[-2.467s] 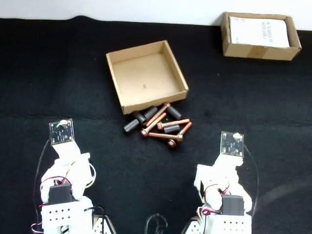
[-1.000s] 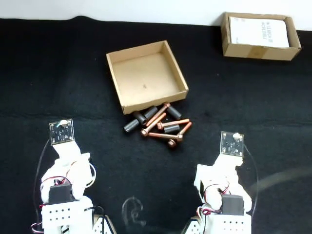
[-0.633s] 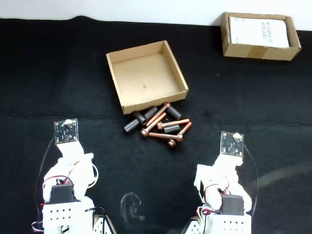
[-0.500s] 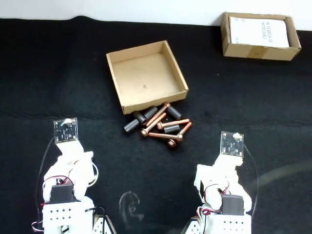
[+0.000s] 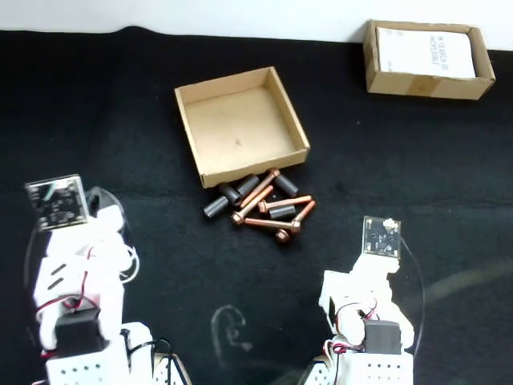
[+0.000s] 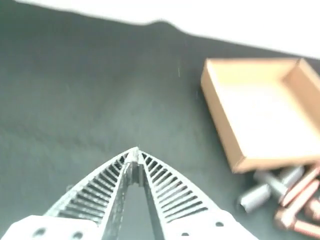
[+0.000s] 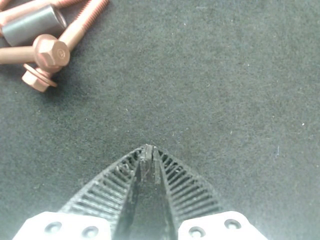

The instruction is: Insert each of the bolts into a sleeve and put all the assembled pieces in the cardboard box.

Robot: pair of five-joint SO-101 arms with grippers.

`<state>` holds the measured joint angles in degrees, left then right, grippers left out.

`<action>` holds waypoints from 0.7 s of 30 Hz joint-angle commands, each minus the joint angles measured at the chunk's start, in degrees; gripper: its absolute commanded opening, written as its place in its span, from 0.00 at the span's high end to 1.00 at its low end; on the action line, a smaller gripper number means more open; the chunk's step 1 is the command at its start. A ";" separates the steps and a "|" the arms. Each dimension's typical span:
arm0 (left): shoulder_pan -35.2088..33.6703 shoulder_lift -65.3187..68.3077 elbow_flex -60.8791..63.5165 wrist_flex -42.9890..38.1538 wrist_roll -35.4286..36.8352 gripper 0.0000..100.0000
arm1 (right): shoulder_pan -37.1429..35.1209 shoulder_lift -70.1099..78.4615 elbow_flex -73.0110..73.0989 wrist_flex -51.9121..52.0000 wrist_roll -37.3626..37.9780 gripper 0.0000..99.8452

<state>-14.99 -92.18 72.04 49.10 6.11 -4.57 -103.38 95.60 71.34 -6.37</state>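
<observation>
Since the earlier frames, the left arm (image 5: pixel 68 265) has lifted and swung outward, away from the middle of the tabletop (image 5: pixel 120 120), while the right arm (image 5: pixel 365 297) has kept its place. Black cloth covers the tabletop. The open cardboard box (image 5: pixel 228 83) sits in the middle toward the far side, with nothing inside it. A second box (image 5: pixel 417 84) holding white paper stands well apart in the far corner on the right arm's side. Just beside the cardboard box's near wall lies a loose pile of copper bolts (image 5: pixel 268 223) and dark sleeves (image 5: pixel 214 208), all flat on the cloth and none assembled yet. The bolts' long axes mostly run across or diagonally between the arms. The pile lies ahead of both arms and between them, and the right arm looks the nearer. From the right wrist, bolt heads and one sleeve appear off to the inner side of the right gripper (image 7: pixel 146 148), whose fingertips are pressed together on nothing above bare cloth. The left gripper (image 6: pixel 134 151) is likewise pressed together and empty, raised above the cloth and well apart from the pile.
</observation>
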 commanded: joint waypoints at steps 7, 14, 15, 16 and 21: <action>2.07 0.40 -13.05 -0.88 0.09 0.99 | -0.31 -0.31 7.69 -0.57 0.26 0.99; 3.38 18.59 -26.07 -9.49 5.80 0.99 | -0.31 -0.31 7.69 -0.57 0.26 0.99; 3.38 22.55 -29.23 -10.02 6.51 0.99 | -0.31 -0.31 7.69 -0.57 0.26 0.99; 3.38 26.15 -32.48 -10.02 6.95 0.99 | -0.31 -0.31 7.69 -0.57 0.26 0.99; 3.65 41.80 -43.47 -9.93 7.12 0.99 | -0.31 -0.31 7.69 -0.57 0.26 0.99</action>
<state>-12.18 -58.24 34.95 40.13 12.88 -4.57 -103.38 95.60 71.34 -6.37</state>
